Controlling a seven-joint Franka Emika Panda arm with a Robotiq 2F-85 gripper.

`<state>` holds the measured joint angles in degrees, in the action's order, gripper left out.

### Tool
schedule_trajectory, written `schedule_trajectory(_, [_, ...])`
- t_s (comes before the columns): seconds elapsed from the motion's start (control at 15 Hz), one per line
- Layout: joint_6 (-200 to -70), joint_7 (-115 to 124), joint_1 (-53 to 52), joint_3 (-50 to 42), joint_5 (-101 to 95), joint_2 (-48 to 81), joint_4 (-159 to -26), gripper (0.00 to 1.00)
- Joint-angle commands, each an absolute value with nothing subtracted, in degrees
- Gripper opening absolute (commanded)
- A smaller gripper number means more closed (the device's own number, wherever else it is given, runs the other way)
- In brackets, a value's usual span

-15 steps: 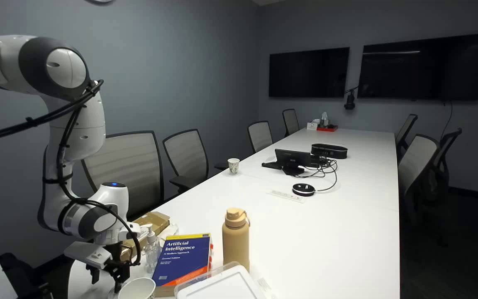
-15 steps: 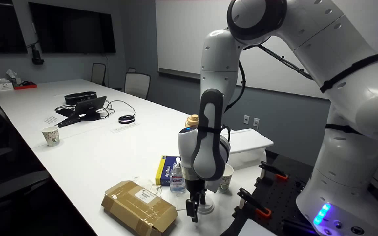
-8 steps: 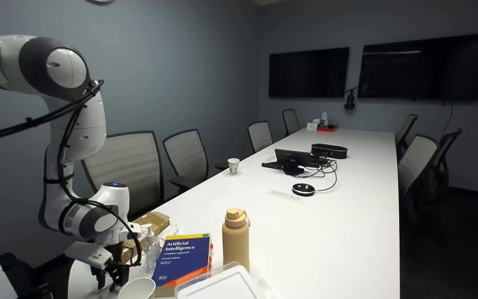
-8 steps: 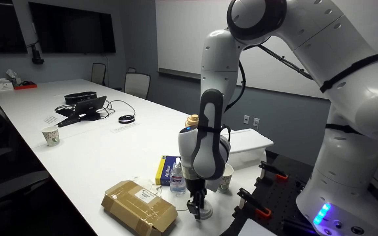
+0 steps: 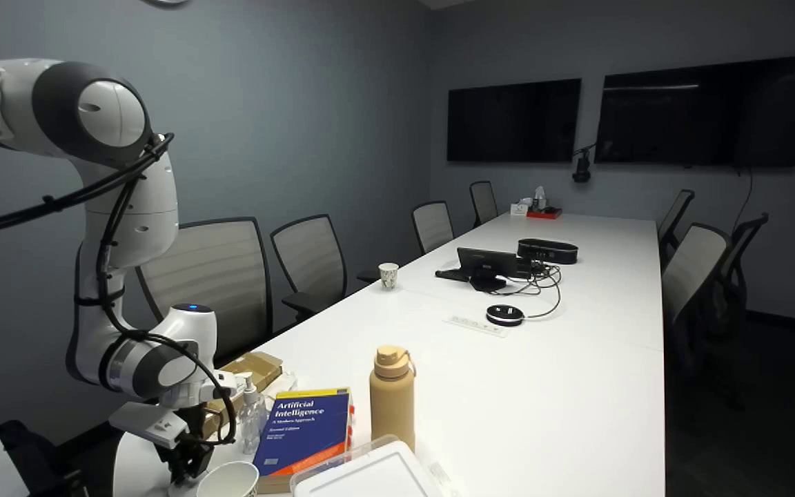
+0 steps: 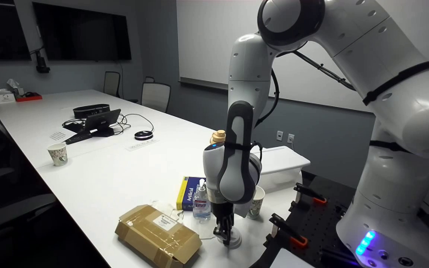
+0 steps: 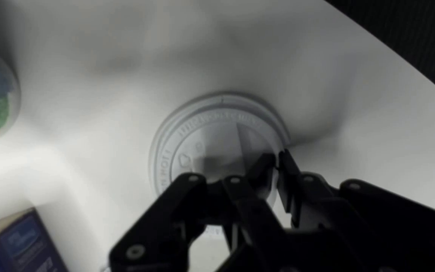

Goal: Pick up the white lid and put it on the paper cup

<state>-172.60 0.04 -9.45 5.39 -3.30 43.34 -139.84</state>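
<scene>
White lid point(image 7: 204, 145) is lying flat near the edge of the table point(image 7: 383, 158), showing stepped rings and raised lettering around its top. The gripper point(image 7: 277, 158) is pinching one side of the rim.

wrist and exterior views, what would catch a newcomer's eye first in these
Probably the big white robot arm, bent down over one end of the long white table in both exterior views. Next, in an exterior view, the tan bottle standing upright beside the blue book. In the wrist view it would likely be the round white lid on the table, with the black gripper at its rim, fingertips close together.
</scene>
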Motion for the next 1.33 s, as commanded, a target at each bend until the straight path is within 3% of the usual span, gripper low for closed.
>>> schedule_trajectory(0.0, [-171.5,-0.1,-9.5,5.1,-3.1,43.3,-139.4,0.02])
schedule_trajectory(0.47, [-169.2,0.6,-8.1,6.2,-2.1,36.1,-142.4,0.02])
schedule_trajectory(0.87, [-159.0,1.2,-5.4,8.9,1.1,24.2,-145.6,0.02])
schedule_trajectory(1.27, [-150.3,8.1,-7.8,5.2,0.0,9.8,-150.9,0.02])
